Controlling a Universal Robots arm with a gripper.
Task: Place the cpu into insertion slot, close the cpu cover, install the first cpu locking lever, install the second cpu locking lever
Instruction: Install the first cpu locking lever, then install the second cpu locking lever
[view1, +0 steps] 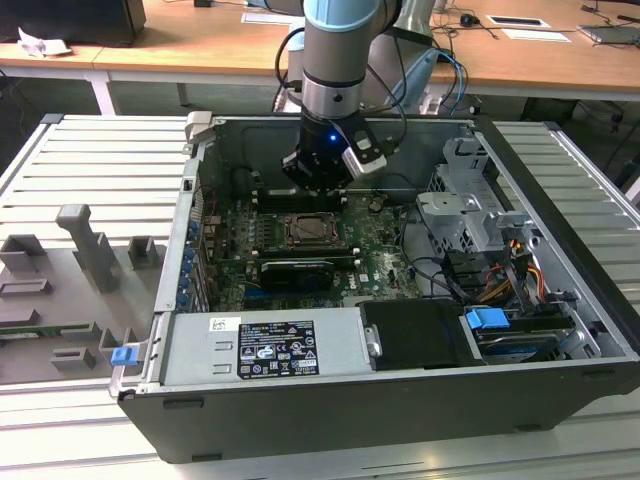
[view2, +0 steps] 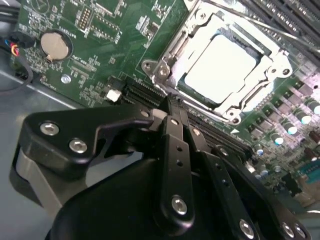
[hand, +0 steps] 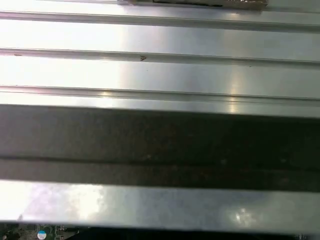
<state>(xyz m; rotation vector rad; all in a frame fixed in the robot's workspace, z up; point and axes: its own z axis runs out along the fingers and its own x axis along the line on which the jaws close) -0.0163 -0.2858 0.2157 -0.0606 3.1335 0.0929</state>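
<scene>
The cpu (view2: 219, 64) lies flat in the insertion slot (view2: 176, 82) on the green motherboard, its pale top showing through the cut-out of the cpu cover (view2: 272, 50), which is folded down over it. In the exterior view the insertion slot (view1: 314, 232) sits mid-board inside the open computer case. My gripper (view1: 318, 188) hangs just above the board, beside the slot on its far side. In the second wrist view my gripper (view2: 171, 106) is shut with its black fingers (view2: 176, 150) pressed together, nothing between them, and its tip close to the slot's frame corner. A thin metal rod crosses past the cover's far edge.
The case wall (view1: 200, 180) and a drive cage (view1: 465, 205) with cables flank the board. A power supply (view1: 265, 345) fills the near side. Long black memory slots (view2: 215, 132) run beside the socket. A coin battery (view2: 55, 44) sits on the board. Ribbed metal table (hand: 160, 70) surrounds the case.
</scene>
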